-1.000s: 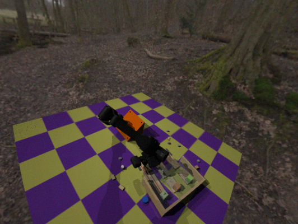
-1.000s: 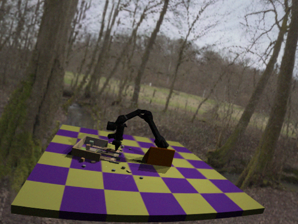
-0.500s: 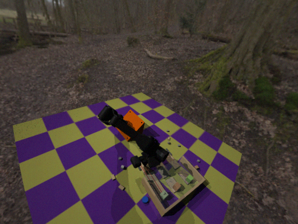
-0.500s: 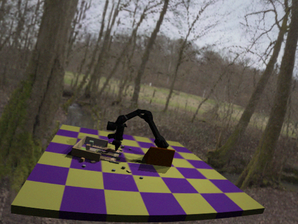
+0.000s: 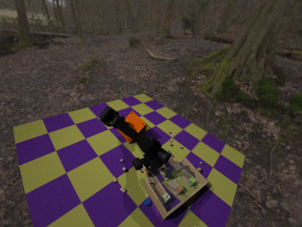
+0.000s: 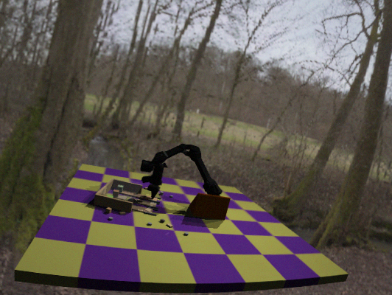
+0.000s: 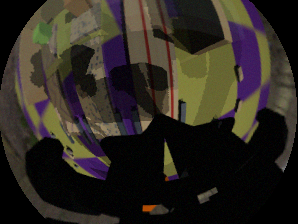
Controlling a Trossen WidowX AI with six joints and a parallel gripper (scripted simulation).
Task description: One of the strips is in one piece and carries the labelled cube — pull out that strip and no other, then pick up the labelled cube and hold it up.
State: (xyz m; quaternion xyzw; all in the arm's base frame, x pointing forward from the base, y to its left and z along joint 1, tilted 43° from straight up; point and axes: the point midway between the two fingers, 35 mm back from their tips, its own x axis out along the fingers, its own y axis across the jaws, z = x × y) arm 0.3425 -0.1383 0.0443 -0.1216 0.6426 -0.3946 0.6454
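A pale strip with red lines runs along the left side of the wooden tray. It carries a pale green labelled cube at its far end. My gripper is low at the tray's open near end. Its fingers are pressed together right at the near end of this strip. Other strips, some in pieces, lie to the right in the tray, with a green cube and a brown cube.
The arm's orange base stands behind the tray on the checkered board. Small loose bits and a blue disc lie around the tray. The tray walls close three sides.
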